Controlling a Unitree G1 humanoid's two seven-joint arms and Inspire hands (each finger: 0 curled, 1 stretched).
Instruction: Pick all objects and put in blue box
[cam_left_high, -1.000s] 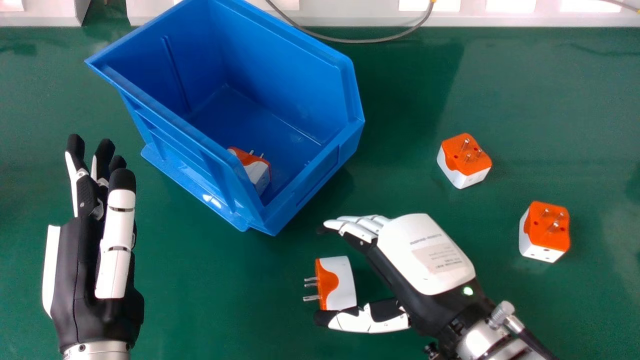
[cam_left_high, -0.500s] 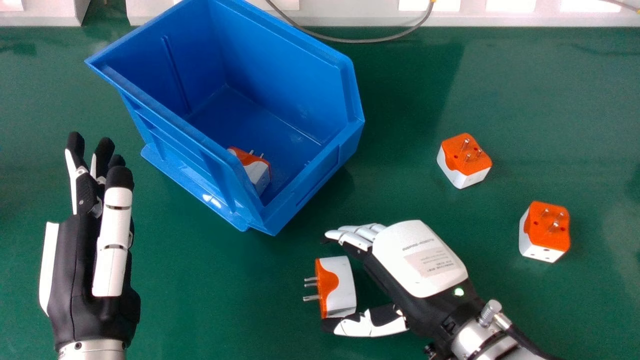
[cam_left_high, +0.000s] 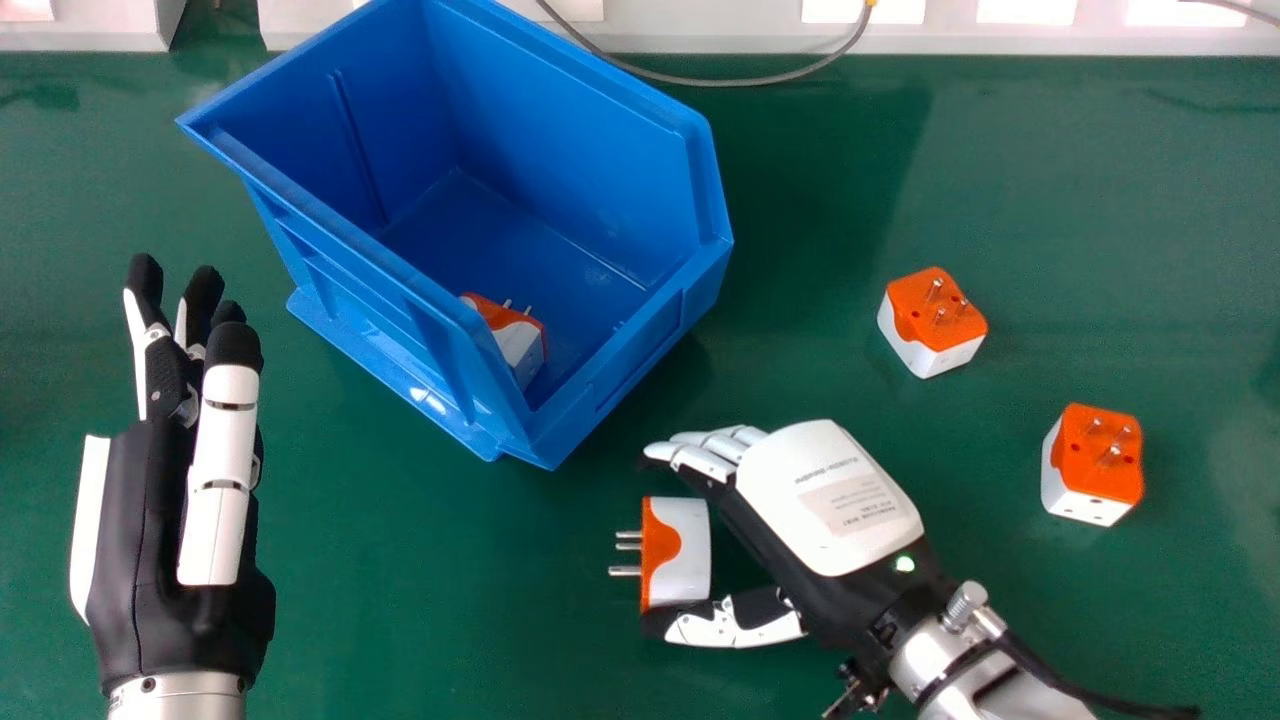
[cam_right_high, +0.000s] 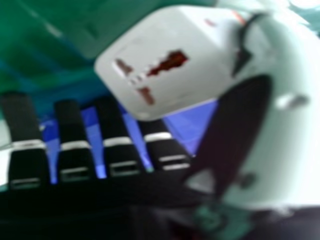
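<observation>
Between thumb and fingers of right hand (cam_left_high: 830, 500), near blue box (cam_left_high: 590, 130): white-orange plug adapter (cam_left_high: 688, 550), metal pins toward robot's left. Thumb touches adapter side which is nearer to robot. Fingers are well apart from thumb, only slightly bent; in head view, small gap is between them and adapter. At head view's left, left hand (cam_left_high: 170, 530) has fingers almost straight. Second adapter (cam_left_high: 518, 342) is inside box. Third adapter (cam_left_high: 930, 325) and fourth adapter (cam_left_high: 1092, 465) stand on green table (cam_left_high: 420, 600), right of box.
</observation>
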